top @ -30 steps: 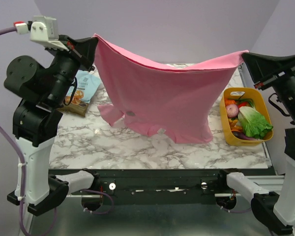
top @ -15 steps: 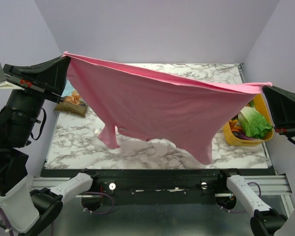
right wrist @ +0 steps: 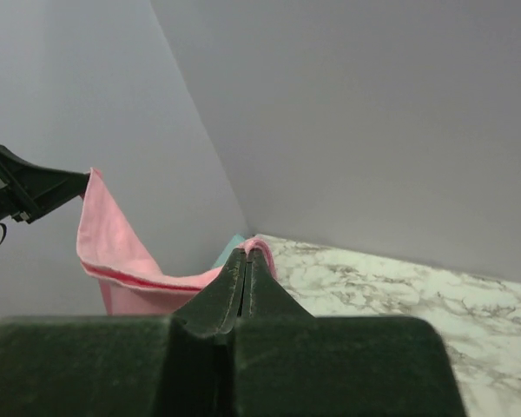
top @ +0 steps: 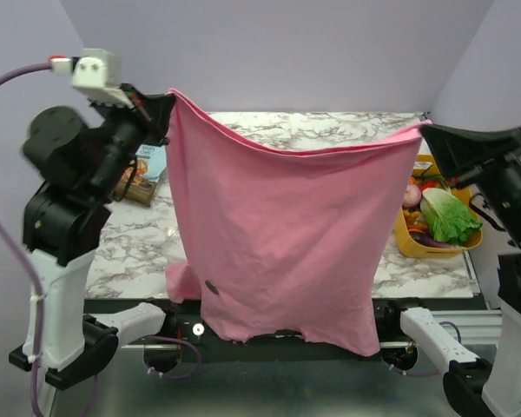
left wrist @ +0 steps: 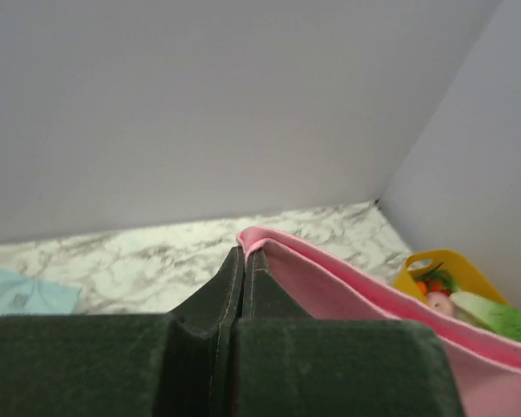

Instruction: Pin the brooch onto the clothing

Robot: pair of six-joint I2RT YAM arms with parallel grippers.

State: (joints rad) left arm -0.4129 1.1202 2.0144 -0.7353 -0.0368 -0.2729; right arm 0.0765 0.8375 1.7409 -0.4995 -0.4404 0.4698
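The pink clothing [top: 286, 234] hangs in the air like a curtain, stretched between both arms, its lower end draping past the table's front edge. My left gripper [top: 168, 94] is shut on its upper left corner [left wrist: 259, 239]. My right gripper [top: 425, 127] is shut on its upper right corner [right wrist: 262, 246]. The brooch [top: 211, 286], a small dark grey disc, sits on the fabric low on the left side. In the right wrist view the left gripper [right wrist: 82, 178] holds the far corner of the clothing [right wrist: 113, 243].
A yellow basket [top: 417, 246] with lettuce [top: 450, 217] and other vegetables stands at the table's right edge. A snack bag [top: 143, 174] lies at the left, behind the left arm. The marble table [top: 135, 252] shows on both sides of the shirt.
Both grippers came back inward from a wide spread. The shirt went from stretched wide in the air to hanging tall and vertical, and its hem with the brooch now drops over the front edge.
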